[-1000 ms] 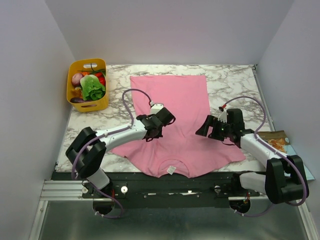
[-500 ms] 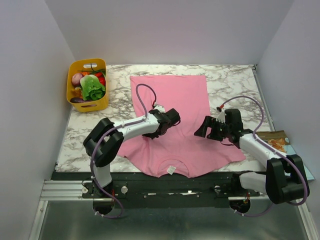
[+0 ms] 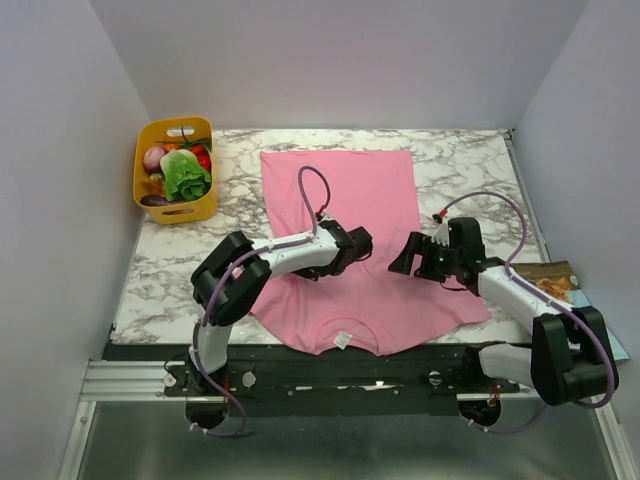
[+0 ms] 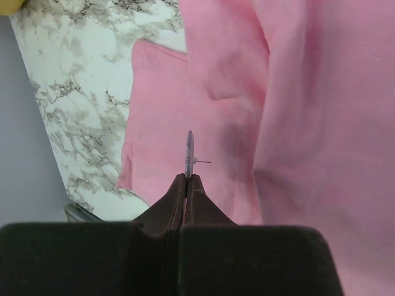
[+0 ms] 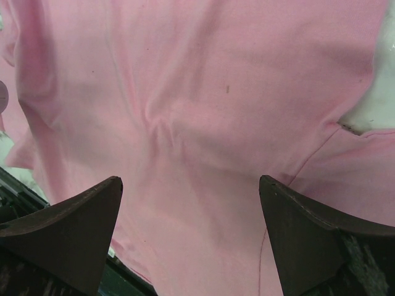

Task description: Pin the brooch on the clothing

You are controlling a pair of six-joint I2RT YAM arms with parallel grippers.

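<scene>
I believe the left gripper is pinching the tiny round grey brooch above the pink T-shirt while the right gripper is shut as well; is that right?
Not quite: the right gripper stands wide open, as the right wrist view shows. The left gripper does pinch the tiny round grey brooch above the pink T-shirt.

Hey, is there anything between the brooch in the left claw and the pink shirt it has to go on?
Nothing visible. The left claw holds the brooch edge-on above the shirt, with only bare pink fabric beyond it. The open right claw hovers off to the side, not between them.
</scene>
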